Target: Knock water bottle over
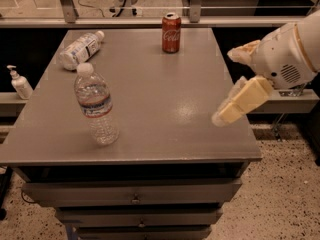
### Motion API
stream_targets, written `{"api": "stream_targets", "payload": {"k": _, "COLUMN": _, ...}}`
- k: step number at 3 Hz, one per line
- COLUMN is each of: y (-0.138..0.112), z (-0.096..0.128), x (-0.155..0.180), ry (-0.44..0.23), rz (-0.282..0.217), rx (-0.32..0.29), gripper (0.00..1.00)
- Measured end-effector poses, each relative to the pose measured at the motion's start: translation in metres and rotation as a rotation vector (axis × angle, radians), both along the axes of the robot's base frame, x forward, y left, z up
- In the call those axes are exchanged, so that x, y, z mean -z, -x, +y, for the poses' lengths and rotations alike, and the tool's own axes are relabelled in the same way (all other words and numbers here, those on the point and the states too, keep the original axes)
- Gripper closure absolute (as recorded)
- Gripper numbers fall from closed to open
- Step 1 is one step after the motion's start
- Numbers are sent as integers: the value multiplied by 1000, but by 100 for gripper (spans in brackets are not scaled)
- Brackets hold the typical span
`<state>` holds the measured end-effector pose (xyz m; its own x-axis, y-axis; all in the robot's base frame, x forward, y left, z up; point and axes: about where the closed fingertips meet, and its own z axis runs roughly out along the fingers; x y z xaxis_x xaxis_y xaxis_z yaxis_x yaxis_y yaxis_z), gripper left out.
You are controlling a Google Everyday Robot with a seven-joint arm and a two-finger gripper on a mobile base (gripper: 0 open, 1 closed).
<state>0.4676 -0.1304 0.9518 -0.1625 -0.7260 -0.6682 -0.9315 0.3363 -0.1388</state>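
Observation:
The water bottle (pixel 96 105) stands upright on the front left of the grey table (pixel 165 114). It is clear ribbed plastic with a white cap and a narrow blue-and-red label band. My gripper (pixel 223 88) hangs over the table's right edge, well to the right of the bottle and apart from it. Its two cream fingers (pixel 242 100) are spread, with nothing between them.
A red soda can (pixel 171 32) stands at the back centre. A bottle with a wide white label (pixel 80 49) lies on its side at the back left. A small white pump bottle (pixel 20 82) stands on a ledge left of the table. Drawers run below the tabletop.

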Motion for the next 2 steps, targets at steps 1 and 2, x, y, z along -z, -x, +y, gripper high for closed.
{"api": "stream_targets", "payload": {"k": 1, "y": 4, "z": 57, "x": 1, "ry": -190, "rz": -54, "rx": -71, "gripper": 0}}
{"api": "stream_targets", "payload": {"k": 2, "y": 16, "z": 124, "x": 3, "ry": -376, "rz": -91, "rx": -162, "gripper": 0}}
